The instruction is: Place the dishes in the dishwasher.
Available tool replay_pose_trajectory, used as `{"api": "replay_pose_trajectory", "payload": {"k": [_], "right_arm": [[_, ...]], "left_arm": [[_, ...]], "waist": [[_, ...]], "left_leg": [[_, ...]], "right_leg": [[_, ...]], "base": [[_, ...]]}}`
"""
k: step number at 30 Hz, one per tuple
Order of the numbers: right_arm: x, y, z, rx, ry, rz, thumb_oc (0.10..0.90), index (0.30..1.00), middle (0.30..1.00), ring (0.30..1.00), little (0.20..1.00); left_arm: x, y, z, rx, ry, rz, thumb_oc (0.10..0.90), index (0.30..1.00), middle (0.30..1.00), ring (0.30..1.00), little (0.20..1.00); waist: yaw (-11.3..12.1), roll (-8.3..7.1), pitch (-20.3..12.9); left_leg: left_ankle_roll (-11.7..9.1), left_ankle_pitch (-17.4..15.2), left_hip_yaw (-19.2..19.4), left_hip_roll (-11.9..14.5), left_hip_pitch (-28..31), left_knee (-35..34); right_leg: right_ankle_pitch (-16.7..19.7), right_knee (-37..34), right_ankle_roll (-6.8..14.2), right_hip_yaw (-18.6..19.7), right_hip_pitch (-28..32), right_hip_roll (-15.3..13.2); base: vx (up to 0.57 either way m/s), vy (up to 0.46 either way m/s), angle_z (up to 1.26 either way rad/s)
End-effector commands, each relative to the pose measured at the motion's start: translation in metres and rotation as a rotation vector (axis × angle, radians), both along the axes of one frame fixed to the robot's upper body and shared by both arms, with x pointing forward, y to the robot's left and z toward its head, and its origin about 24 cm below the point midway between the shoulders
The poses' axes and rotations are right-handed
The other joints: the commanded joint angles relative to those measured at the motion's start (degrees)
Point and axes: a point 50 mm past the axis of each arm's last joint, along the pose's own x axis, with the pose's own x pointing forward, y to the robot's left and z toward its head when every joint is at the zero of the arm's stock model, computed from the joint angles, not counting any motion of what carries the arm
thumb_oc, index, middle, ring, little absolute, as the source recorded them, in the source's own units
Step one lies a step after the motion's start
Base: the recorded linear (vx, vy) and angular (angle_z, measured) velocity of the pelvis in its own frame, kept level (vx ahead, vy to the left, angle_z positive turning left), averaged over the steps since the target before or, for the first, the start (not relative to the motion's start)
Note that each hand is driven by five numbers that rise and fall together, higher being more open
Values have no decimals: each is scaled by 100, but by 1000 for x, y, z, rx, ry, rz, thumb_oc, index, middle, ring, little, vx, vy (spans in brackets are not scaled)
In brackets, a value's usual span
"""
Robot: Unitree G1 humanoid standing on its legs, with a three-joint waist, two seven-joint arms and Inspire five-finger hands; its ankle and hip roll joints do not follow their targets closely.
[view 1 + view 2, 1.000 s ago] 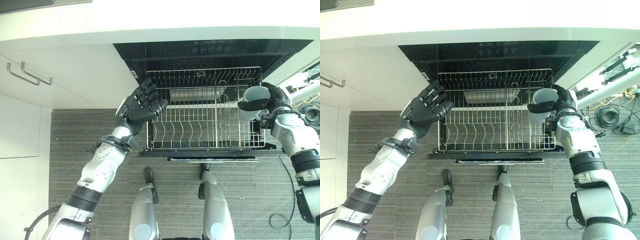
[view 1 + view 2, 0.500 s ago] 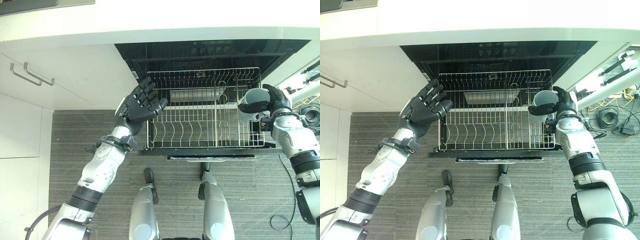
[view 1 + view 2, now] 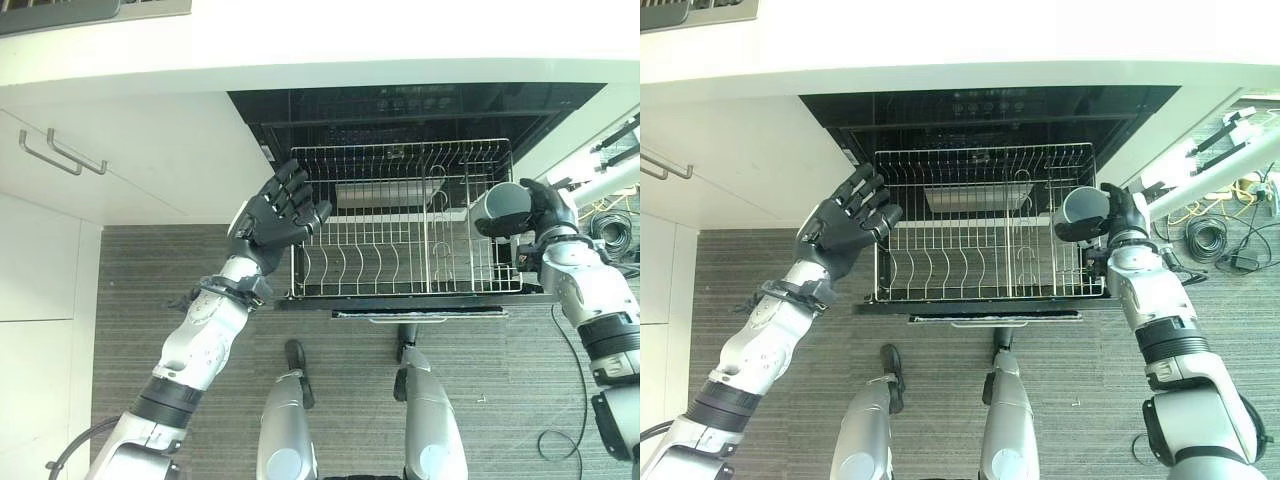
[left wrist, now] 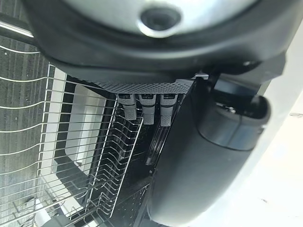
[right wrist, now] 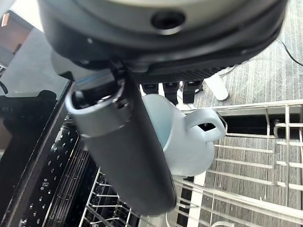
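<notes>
A pale grey mug (image 5: 187, 142), gripped in the curled fingers of the right hand (image 3: 545, 208) over the right end of the pulled-out wire dish rack (image 3: 400, 225), should be lowered mouth-down between the tines before release, while the left hand (image 3: 272, 215) is held open beside the rack's left edge.

Kitchen; white cabinets (image 3: 130, 150); built-in dishwasher (image 3: 420, 100); wire rack (image 3: 400, 225)

The rack (image 3: 400, 225) lies open above, upright tines (image 3: 436, 215) dividing it.
</notes>
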Motion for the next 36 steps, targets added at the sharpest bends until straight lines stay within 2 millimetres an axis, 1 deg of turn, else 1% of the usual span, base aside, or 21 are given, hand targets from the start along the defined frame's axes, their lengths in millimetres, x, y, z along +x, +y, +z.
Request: {"api": "replay_pose_trajectory", "payload": {"k": [1,2,3,4,5,6,7,8,9,10,11,12,13,14,15,24,26,29,33,36], "right_arm": [[-2,-4,54,-51,-194,46,800,900,900,900,900],[-4,-14,56,-234,-175,-45,800,900,900,900,900],[-4,-8,57,-127,-194,17,800,900,900,900,900],[-5,-10,57,-194,-187,-10,800,900,900,900,900],[-7,-15,59,-191,-191,-6,800,900,900,900,900],[-6,-10,61,-88,-211,54,800,900,900,900,900],[-7,-8,62,-116,-231,25,800,900,900,900,900],[-8,-11,62,-186,-237,3,800,900,900,900,900],[-8,-5,65,-48,-267,73,800,900,900,900,900],[-7,-2,64,-75,-278,55,800,900,900,900,900],[-10,-8,64,-199,-276,-13,800,900,900,900,900],[-9,-9,66,-174,-291,12,800,900,900,900,900],[-9,0,69,-20,-315,102,800,900,900,900,900],[-10,4,66,-48,-321,80,800,900,900,900,900],[-11,-1,65,-92,-317,60,800,900,900,900,900],[-21,8,77,-127,-357,114,800,900,900,900,900],[-27,12,82,-132,-399,134,800,900,900,900,900],[-36,16,83,-133,-437,144,800,900,900,900,900],[-48,17,79,-137,-482,134,800,900,900,900,900],[-60,18,71,-127,-521,121,800,900,900,900,900]], "left_arm": [[-10,-7,39,-29,-212,-43,800,900,900,900,900],[-10,-7,37,-26,-212,-48,800,900,900,900,900],[-11,-7,39,-28,-215,-38,800,900,900,900,900],[-11,-7,38,-27,-215,-38,800,900,900,900,900],[-11,-5,37,-24,-215,-40,800,900,900,900,900],[-11,-5,38,-24,-216,-36,800,900,900,900,900],[-12,-5,38,-26,-214,-32,800,900,900,900,900],[-12,-5,36,-24,-210,-33,800,900,900,900,900],[-11,-4,36,-23,-210,-31,800,900,900,900,900],[-11,-5,37,-25,-210,-28,800,900,900,900,900],[-11,-6,35,-25,-209,-30,800,900,900,900,900],[-11,-5,34,-24,-210,-30,800,900,900,900,900],[-12,-5,34,-26,-211,-25,800,900,900,900,900],[-13,-6,34,-27,-209,-25,800,900,900,900,900],[-13,-4,33,-26,-208,-26,800,900,900,900,900],[-18,-2,36,-22,-217,-8,800,900,900,900,900],[-21,1,35,-29,-225,8,800,900,900,900,900],[-26,4,34,-38,-241,27,800,900,900,900,900],[-33,10,38,-32,-297,63,800,900,900,900,900],[-42,16,43,-27,-352,95,800,900,900,900,900]], "waist": [[30,-17,-492],[51,-19,-491],[33,-41,-502],[41,-50,-502],[45,-54,-504],[35,-60,-507],[33,-62,-508],[46,-67,-515],[37,-72,-518],[37,-72,-513],[41,-77,-520],[47,-73,-526],[33,-82,-524],[36,-91,-529],[40,-94,-533],[13,-166,-578],[-25,-189,-621],[-59,-217,-680],[-101,-237,-803],[-117,-252,-960]], "left_leg": [[255,-845,103,-266,324,-62],[240,-840,94,-261,336,-62],[262,-850,94,-267,323,-62],[264,-850,96,-269,326,-62],[267,-852,90,-258,334,-62],[275,-849,95,-246,334,-62],[277,-851,104,-253,334,-62],[278,-854,95,-247,346,-62],[282,-860,96,-236,351,-62],[277,-860,101,-244,350,-62],[277,-860,97,-250,346,-62],[280,-872,86,-244,355,-62],[287,-868,97,-237,355,-62],[285,-866,101,-249,363,-62],[284,-875,95,-244,374,-62],[318,-898,118,-220,387,-62],[327,-920,144,-202,408,-62],[342,-940,168,-194,462,-62],[352,-980,200,-186,559,-62],[357,-1016,232,-184,663,-62]], "right_leg": [[-1668,935,189,-198,31,-14],[-1664,935,192,-203,47,-9],[-1674,935,192,-199,41,2],[-1675,935,192,-194,45,5],[-1672,935,200,-209,60,9],[-1673,935,201,-224,64,4],[-1676,935,196,-224,69,5],[-1677,935,200,-228,86,5],[-1676,935,203,-248,84,-5],[-1677,935,199,-239,88,-2],[-1678,935,202,-228,87,2],[-1678,935,207,-226,94,12],[-1687,935,204,-241,97,1],[-1693,935,198,-231,112,6],[-1697,935,200,-237,119,8],[-1718,935,196,-253,149,29],[-1737,935,189,-236,162,46],[-1758,935,179,-213,213,64],[-1799,935,173,-171,310,80],[-1846,935,177,-167,436,83]], "base": [[0,0,0],[0,0,0],[0,0,0],[0,0,0],[-1,-7,3],[-2,-7,3],[7,-2,4],[5,-2,4],[0,0,0],[0,0,0],[0,0,0],[0,0,0],[0,0,0],[0,0,0],[0,0,0],[-2,1,0],[-15,22,-5],[8,31,-4],[19,47,-4],[48,83,1]]}}
